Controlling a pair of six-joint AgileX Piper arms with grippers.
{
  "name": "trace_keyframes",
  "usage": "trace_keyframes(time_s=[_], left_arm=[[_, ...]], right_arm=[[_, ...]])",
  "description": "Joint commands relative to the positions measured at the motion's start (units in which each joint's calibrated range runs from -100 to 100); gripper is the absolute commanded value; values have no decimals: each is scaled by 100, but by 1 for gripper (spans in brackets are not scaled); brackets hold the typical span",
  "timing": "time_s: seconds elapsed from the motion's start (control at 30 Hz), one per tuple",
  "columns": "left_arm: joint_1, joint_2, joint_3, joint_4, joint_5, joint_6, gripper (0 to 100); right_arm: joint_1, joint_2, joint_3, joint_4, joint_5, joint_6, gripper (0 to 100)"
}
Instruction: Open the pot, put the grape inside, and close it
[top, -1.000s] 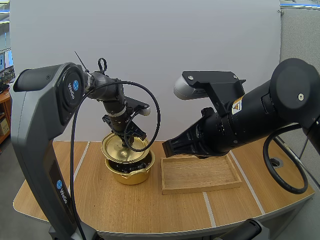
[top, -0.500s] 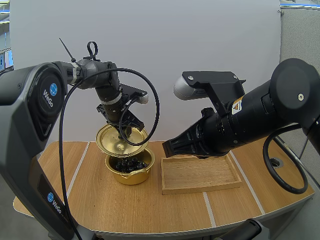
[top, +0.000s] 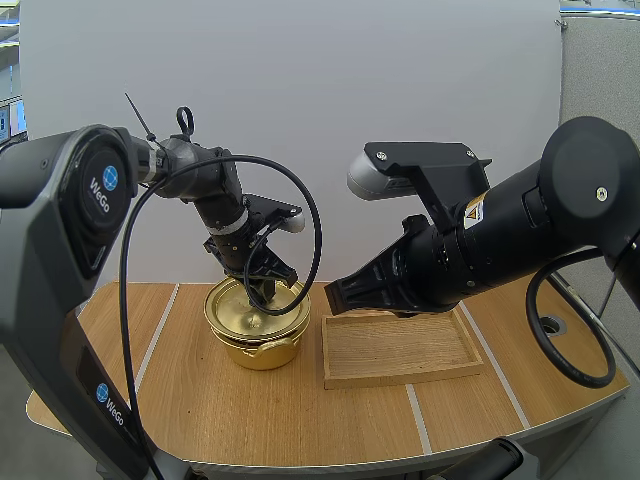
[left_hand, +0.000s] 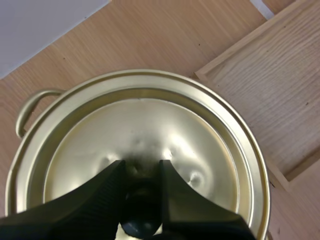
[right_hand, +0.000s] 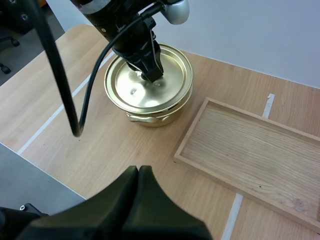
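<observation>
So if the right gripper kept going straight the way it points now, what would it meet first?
Probably the bare table between the pot and the wooden tray. The right gripper, shut on nothing, aims down at that wood; depth is unclear, so the pot's wall could come first.

Left arm reaches down, left gripper pinches the lid knob. Right gripper fingers together, held aloft.

pot gold | lid gold | tray pale wood grain | table tan wood, white stripes
</observation>
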Motion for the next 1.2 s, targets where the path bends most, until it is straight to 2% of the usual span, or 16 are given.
trace_keyframes(time_s=[0.0, 0.53, 0.6, 0.67, 0.7, 0.77, 0.83, 0.87, 1.03, 1.17], left_arm=[[-18, 95, 25, -43, -320, 13, 0], [-18, 572, 25, -6, -355, 32, 0], [-18, 572, 25, -6, -341, 23, 3], [-18, 572, 25, -6, -274, -25, 14], [-18, 557, 25, -6, -220, -25, 24], [-18, 511, 8, -30, -128, -25, 55], [-18, 381, 8, -30, -144, -25, 97], [-18, 306, -6, -30, -144, -25, 100], [-18, -383, -111, -18, -69, -84, 100], [-18, -1069, -371, -18, 590, -153, 100]], right_arm=[[-22, -74, 11, -47, 0, -58, 0], [-22, -74, 11, -47, 0, -58, 0], [-22, -74, 11, -47, 0, -58, 0], [-22, -74, 11, -47, 0, -58, 0], [-22, -74, 11, -47, 0, -58, 0], [-22, -74, 11, -47, 0, -58, 0], [-22, -74, 11, -47, 0, -58, 0], [-22, -74, 11, -47, 0, -58, 0], [-22, -74, 11, -47, 0, -58, 0], [-22, -74, 11, -47, 0, -58, 0]])
